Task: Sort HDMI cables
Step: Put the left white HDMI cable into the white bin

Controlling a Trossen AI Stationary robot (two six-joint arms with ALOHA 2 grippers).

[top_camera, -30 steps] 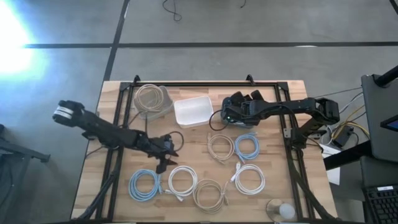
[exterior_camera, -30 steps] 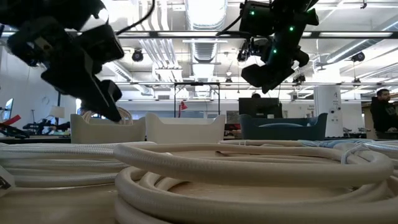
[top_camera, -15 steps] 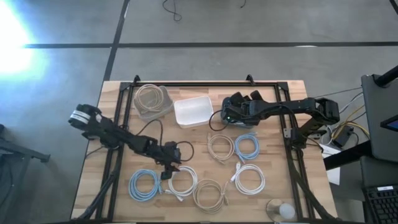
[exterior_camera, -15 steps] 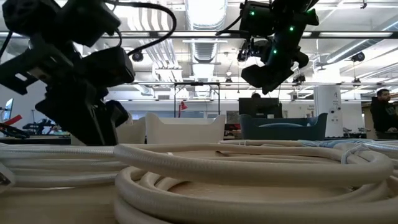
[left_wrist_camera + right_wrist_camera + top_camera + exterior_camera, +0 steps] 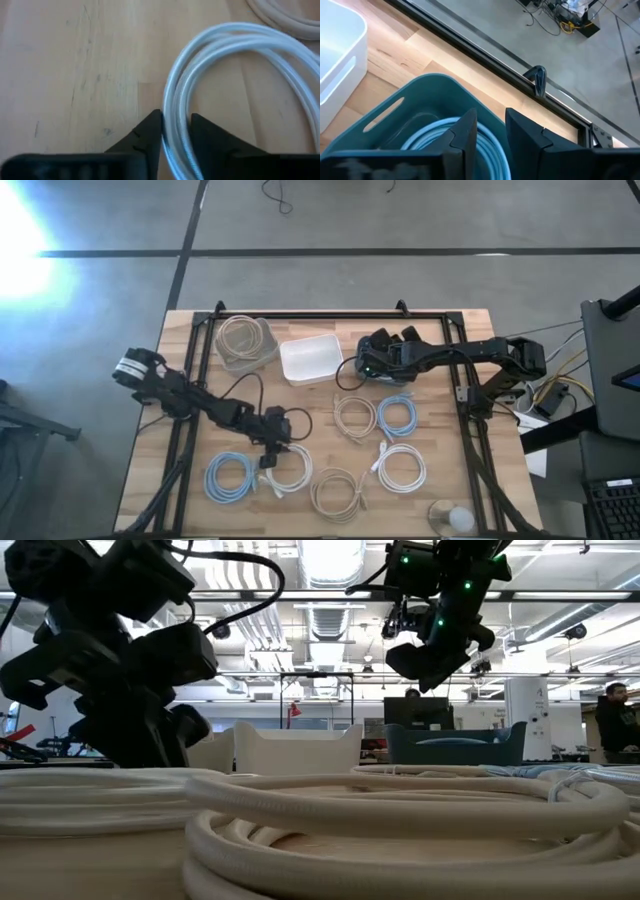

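Between left gripper (image 5: 176, 131) fingers: white cable (image 5: 240, 55) strands, coil spreading forward from jaws, flat on table (image 5: 75, 65); jaws narrowed around cord. Right gripper (image 5: 490, 125) above blue bin (image 5: 410, 107), part-open jaws astride rim, holding nothing; light blue cable (image 5: 427, 137) coiled inside.

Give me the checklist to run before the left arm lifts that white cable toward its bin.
1. Left end effector shut on the white cable: ok, its fingers press the strands from both sides.
2. Every strand of the coil caught: cannot tell.
3. White cable apart from the light blue cable beside it: cannot tell, they lie very close.
4. White bin open from above: ok.
5. Right end effector out of the way: ok, though close; it hangs over the blue bin next to the white one.
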